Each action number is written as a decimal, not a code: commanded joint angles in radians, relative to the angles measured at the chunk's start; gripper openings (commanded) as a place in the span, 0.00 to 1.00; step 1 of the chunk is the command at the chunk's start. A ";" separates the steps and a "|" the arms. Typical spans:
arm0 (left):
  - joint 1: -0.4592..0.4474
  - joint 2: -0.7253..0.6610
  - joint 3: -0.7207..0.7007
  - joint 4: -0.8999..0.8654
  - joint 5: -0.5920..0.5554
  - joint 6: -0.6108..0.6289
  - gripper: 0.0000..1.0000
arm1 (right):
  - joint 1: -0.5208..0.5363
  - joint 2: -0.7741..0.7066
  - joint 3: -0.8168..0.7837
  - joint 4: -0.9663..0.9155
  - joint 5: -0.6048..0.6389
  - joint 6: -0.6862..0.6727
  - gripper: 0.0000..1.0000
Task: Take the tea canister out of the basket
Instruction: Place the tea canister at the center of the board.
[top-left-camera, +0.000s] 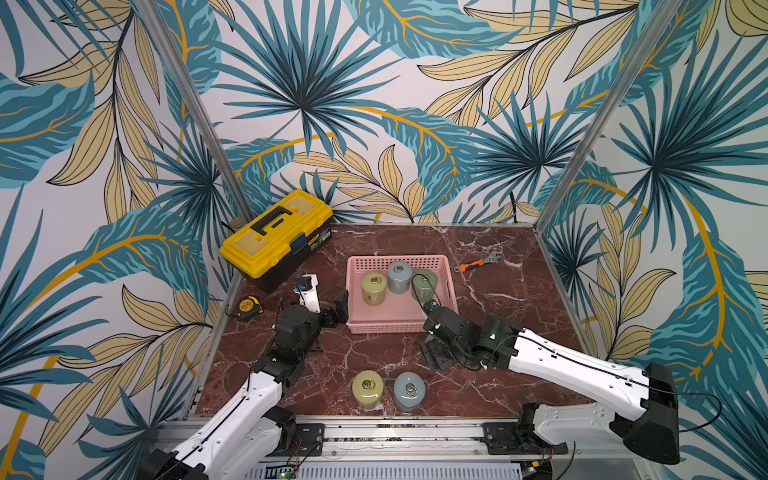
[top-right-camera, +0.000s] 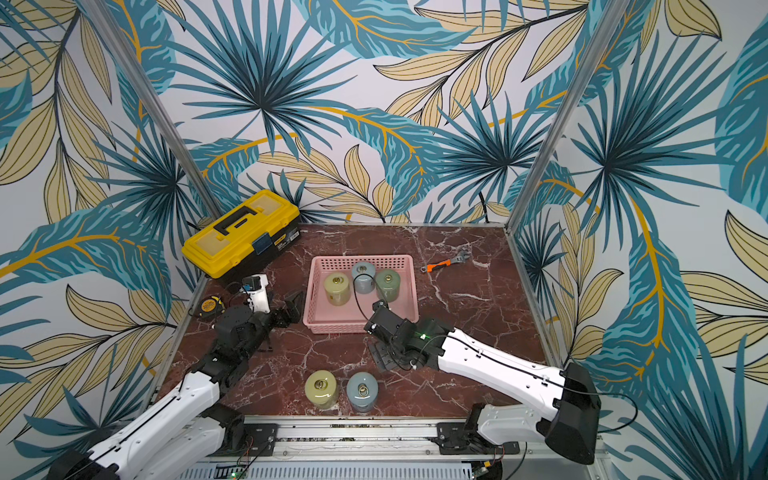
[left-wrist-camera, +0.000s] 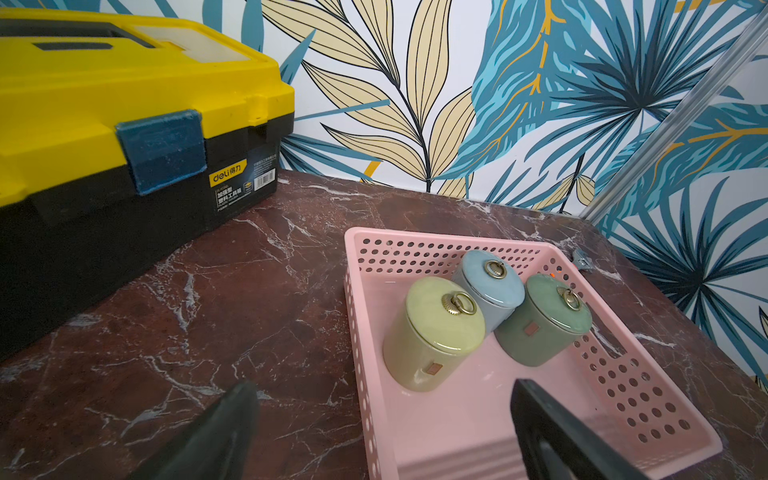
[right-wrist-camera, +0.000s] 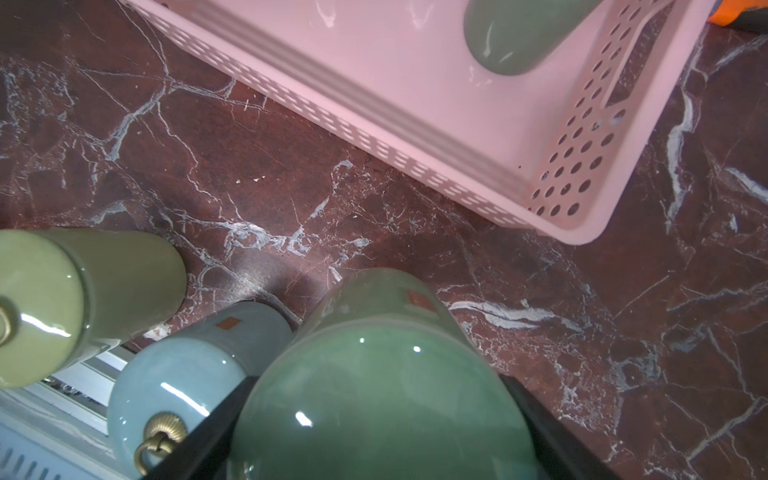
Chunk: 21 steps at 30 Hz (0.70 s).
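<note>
Right hand (right-wrist-camera: 378, 395): clamped on green canister (right-wrist-camera: 365, 332), upright, outside basket (right-wrist-camera: 415, 137), just beside blue canister (right-wrist-camera: 178, 374).
Left hand (left-wrist-camera: 384, 388): spread, empty, at basket wall.

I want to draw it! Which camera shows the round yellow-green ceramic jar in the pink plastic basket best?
The left wrist view: the round yellow-green ceramic jar is close, lid ring and side clear. Both top views show it small, from above. The right wrist view misses it.
</note>
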<state>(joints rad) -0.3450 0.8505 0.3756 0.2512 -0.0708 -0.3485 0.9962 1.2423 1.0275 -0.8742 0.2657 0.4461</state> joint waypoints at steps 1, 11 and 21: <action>0.003 -0.013 -0.029 0.023 0.000 0.009 1.00 | 0.020 -0.042 -0.034 0.008 0.030 0.064 0.46; 0.004 -0.015 -0.029 0.021 -0.003 0.012 1.00 | 0.088 -0.081 -0.136 0.046 0.036 0.167 0.46; 0.004 -0.012 -0.029 0.022 -0.004 0.014 1.00 | 0.161 -0.095 -0.221 0.091 0.031 0.265 0.45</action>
<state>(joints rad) -0.3450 0.8505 0.3756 0.2512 -0.0708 -0.3473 1.1389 1.1774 0.8265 -0.8291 0.2726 0.6563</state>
